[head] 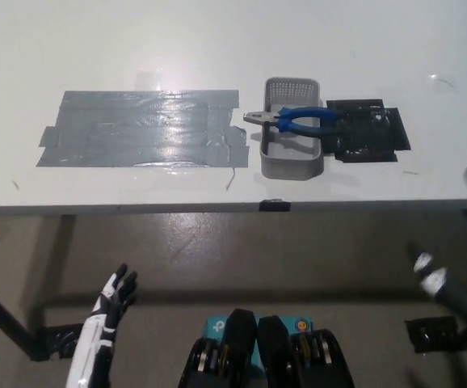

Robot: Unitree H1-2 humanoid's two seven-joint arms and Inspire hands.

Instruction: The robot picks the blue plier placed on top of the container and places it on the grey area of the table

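Meanwhile, blue plier [294, 120] lay across the grey container [292, 160], beside the grey tape area [140, 128], well apart from both hands, left hand [114, 301] low, empty, fingers apart, right hand [443, 283] blurred, grip unclear.

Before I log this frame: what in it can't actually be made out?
- Right hand: head view, blurred and cut by the right edge; open or shut is unclear.
- Container: its inside under the blue plier is partly covered.
- Black patch: too dark to identify.
- Left hand: forearm cut by the bottom edge.
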